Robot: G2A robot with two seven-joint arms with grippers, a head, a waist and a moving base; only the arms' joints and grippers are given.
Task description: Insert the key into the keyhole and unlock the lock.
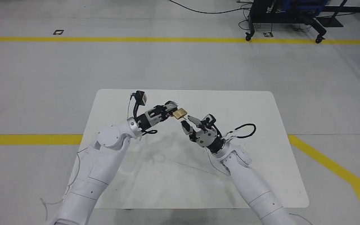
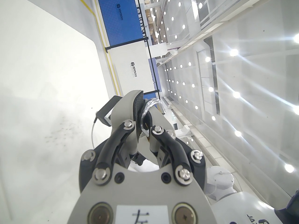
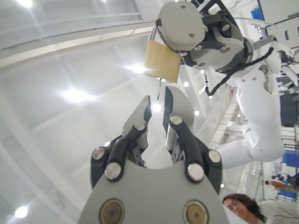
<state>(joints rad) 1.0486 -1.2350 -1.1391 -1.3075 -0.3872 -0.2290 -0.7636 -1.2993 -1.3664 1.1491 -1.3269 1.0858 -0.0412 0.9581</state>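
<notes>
My left gripper (image 1: 173,110) holds a brass padlock (image 1: 179,113) above the middle of the white table (image 1: 259,169). In the left wrist view its fingers (image 2: 136,108) are shut on the padlock's silver shackle (image 2: 153,104). In the right wrist view the padlock (image 3: 162,62) hangs from the left gripper (image 3: 179,27), and a thin metal key (image 3: 159,90) sticks out of the keyhole in its underside. My right gripper (image 3: 157,100) is open just below the padlock, its fingertips either side of the key's end without gripping it. In the top view the right gripper (image 1: 189,124) sits close beside the padlock.
Both arms meet over the table's middle. Yellow lines (image 1: 169,39) run across the grey floor around it. A black wheeled frame (image 1: 284,22) with cables stands far behind at the back right.
</notes>
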